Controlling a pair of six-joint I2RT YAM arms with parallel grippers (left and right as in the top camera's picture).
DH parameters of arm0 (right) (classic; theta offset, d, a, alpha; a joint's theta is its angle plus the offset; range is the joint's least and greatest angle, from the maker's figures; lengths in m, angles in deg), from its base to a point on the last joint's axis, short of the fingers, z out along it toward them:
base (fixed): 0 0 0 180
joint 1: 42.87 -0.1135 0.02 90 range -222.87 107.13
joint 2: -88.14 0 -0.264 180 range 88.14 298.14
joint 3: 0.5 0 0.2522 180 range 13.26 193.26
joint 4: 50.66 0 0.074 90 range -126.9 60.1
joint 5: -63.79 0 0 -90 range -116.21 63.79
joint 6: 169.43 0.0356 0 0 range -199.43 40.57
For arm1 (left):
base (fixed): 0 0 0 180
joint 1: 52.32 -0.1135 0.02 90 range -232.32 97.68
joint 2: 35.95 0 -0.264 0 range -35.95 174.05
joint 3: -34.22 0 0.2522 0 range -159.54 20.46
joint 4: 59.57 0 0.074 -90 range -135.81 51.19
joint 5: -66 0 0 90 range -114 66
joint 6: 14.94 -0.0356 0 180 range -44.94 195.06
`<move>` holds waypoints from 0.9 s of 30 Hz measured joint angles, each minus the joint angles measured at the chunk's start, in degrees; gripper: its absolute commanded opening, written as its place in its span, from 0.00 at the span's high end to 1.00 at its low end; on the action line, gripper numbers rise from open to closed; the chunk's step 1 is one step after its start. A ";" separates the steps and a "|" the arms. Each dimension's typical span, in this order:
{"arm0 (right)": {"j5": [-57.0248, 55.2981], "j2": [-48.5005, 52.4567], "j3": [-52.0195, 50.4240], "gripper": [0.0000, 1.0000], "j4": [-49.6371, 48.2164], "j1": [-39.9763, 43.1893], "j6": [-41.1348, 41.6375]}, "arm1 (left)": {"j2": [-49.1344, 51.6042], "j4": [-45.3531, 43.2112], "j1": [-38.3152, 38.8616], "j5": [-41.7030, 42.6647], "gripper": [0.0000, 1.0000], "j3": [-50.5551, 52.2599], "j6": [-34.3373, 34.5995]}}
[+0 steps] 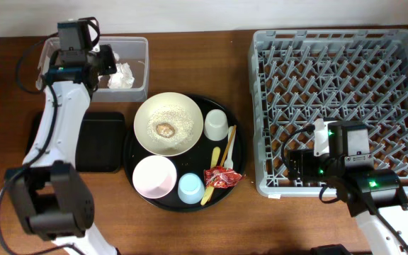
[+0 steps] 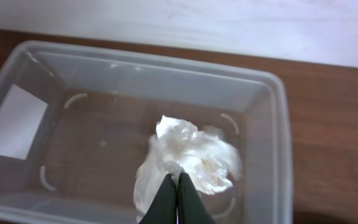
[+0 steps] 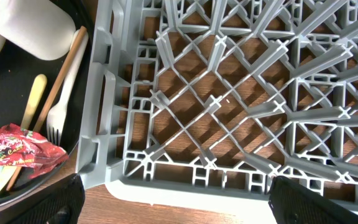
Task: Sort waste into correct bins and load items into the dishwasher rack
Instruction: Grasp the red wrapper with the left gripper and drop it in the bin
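My left gripper [image 1: 108, 67] [image 2: 178, 180] hangs over the clear tub [image 1: 139, 44] [image 2: 277, 137], shut on a white tissue wad [image 1: 122, 76] [image 2: 197, 152]. My right gripper [image 1: 299, 164] [image 3: 176, 199] is open and empty at the front left corner of the grey rack [image 1: 338, 92] [image 3: 229, 93]. The cream bowl [image 1: 147, 117] holds rice grains and a brown lump [image 1: 165, 129]. The pink bowl [image 1: 154, 176], blue cup [image 1: 190, 188], white cup [image 1: 216, 124], yellow knife [image 3: 33, 99], white fork [image 3: 58, 118], chopsticks [image 3: 67, 68] and red wrapper [image 1: 222, 177] [image 3: 17, 149] lie beside it.
All the dishes and the wrapper sit on a round black tray [image 1: 129, 152]. A shallow black rectangular tray [image 1: 101, 142] lies left of it, under my left arm. The tub has a white label [image 2: 14, 121] on its left wall. The rack holds nothing.
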 measured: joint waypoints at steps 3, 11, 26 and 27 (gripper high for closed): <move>0.00 0.00 0.00 0.02 0.02 0.00 0.02 | 2.12 -2.19 -0.11 0.00 0.44 0.04 0.09; 0.02 0.00 0.00 0.02 0.04 0.00 0.04 | -4.31 26.93 12.52 9.79 0.25 -0.85 0.00; -8.26 0.00 0.11 0.02 6.29 0.02 11.91 | -3.23 28.85 44.02 12.74 0.19 15.39 -4.35; -8.41 0.00 0.11 0.02 6.29 0.00 11.96 | -2.05 27.78 44.02 12.11 0.19 15.54 -4.37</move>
